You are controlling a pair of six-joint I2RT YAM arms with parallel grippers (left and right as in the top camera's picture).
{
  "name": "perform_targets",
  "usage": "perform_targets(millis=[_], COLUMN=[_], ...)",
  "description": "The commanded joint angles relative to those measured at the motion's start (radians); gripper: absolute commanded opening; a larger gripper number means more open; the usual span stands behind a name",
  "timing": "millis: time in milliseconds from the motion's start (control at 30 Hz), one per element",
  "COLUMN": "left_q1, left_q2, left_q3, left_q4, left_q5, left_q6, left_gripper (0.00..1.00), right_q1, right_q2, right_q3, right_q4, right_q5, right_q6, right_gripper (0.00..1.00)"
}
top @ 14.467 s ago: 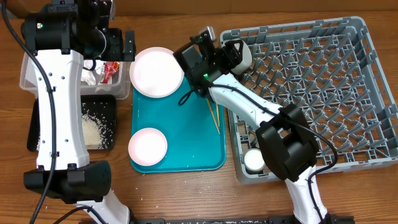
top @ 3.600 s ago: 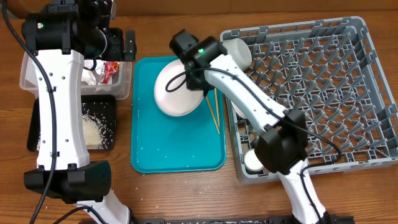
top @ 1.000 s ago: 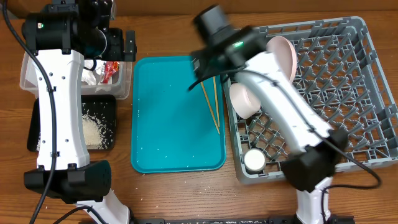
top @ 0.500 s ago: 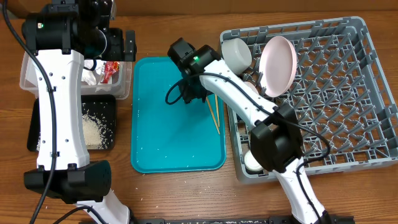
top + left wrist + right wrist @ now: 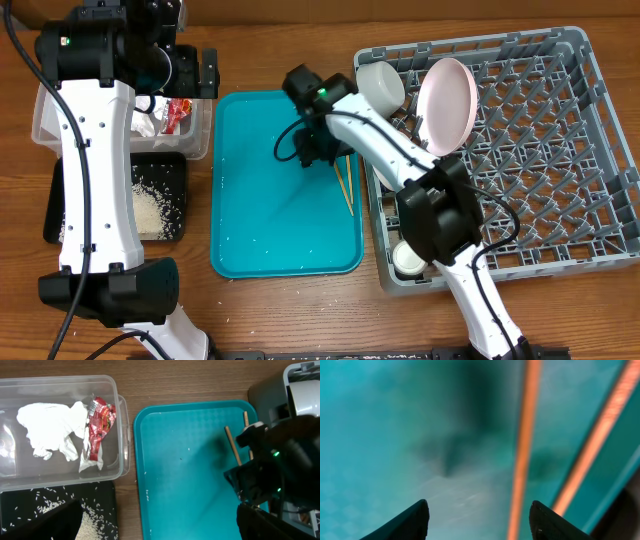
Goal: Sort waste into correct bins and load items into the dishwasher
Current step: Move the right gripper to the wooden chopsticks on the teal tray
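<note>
Right wrist view shows my right gripper (image 5: 482, 522) partly open and empty, hanging low over the teal serving tray (image 5: 395, 420). One chopstick (image 5: 524, 450) lies flat between my fingertips (image 5: 415, 520), much nearer one tip than the other. The second chopstick (image 5: 595, 445) slants past just outside that same tip, beside what looks like the tray's raised rim. I judge these sticks light, stiff and thin. They will not crush, but on the smooth tray they can roll or skate away from a closing pad, and a hold near one end would let the stick swing. I would centre over the stick, settle until my tips nearly touch the tray, and close around its middle. Taking both at once looks doubtful, since they lie apart and at an angle to each other. From overhead the chopsticks (image 5: 346, 190) rest on the side of the tray next to the dish rack (image 5: 500, 42), so the tray rim and the rack wall crowd me there. The bare tray on the far side gives free room to shift and to lift. In the rack the pink plate (image 5: 447, 105) and white bowl (image 5: 380, 85) stand close to my path, so I should rise well before swinging over. My left gripper (image 5: 195, 72) is wide open and empty above the clear tub (image 5: 117, 390), well apart.
</note>
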Motion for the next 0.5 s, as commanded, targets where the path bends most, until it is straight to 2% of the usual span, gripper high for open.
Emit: perform_targets(millis=[0, 200, 467], left_q1=[-0.007, -0.008, -0.007], left_q2=[-0.006, -0.006, -0.006], left_q3=[0.010, 0.010, 0.010], left_q4=[0.001, 0.001, 0.001], left_q5=[-0.003, -0.003, -0.003], left_q6=[-0.002, -0.002, -0.002], left_gripper=[1.00, 1.00, 1.00], right_q1=[-0.034, -0.043, -0.042], right_q2=[0.006, 0.006, 0.008], right_q3=[-0.010, -0.038, -0.050], right_q4=[0.003, 0.014, -0.023], right_q5=[-0.027, -0.084, -0.146], right_q6=[-0.006, -0.027, -0.034], right_gripper=[0.65, 0.61, 0.44])
